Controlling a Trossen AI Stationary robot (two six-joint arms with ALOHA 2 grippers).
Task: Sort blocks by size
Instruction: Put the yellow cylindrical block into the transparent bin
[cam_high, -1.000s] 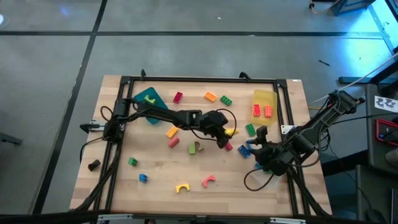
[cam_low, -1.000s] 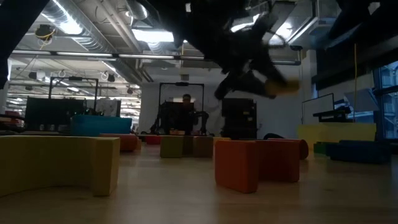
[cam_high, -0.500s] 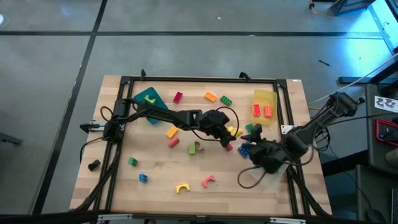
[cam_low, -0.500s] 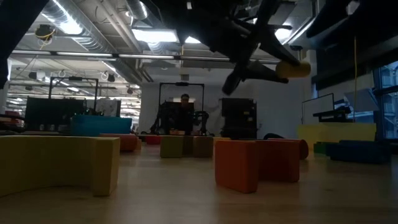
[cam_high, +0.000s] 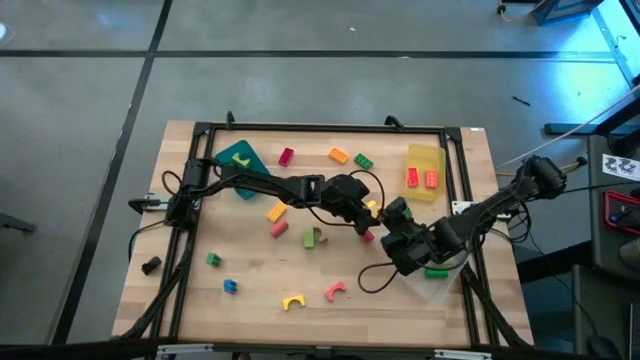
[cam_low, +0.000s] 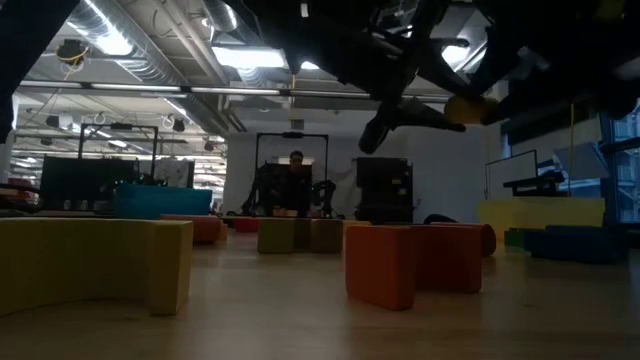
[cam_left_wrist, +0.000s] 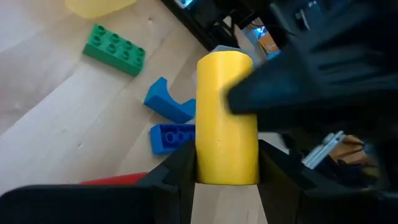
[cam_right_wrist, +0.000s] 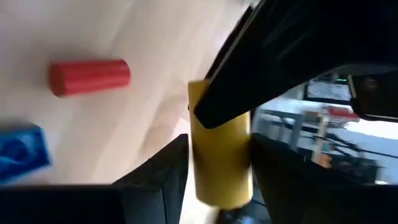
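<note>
I hold the yellow cylinder (cam_left_wrist: 226, 118) above mid-table: my left gripper (cam_high: 362, 216) is clamped on it and my right gripper (cam_high: 395, 222) is part open around it. Blocks (cam_high: 300, 225) lie scattered over the wooden table (cam_high: 250, 290), leaving bare wood near its front edge.

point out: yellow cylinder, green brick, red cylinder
yellow cylinder (cam_left_wrist: 226, 118): left wrist view, middle of its side, between the fingers.
green brick (cam_left_wrist: 115, 49): left wrist view, studded top.
red cylinder (cam_right_wrist: 90, 77): right wrist view, middle of its side.
</note>
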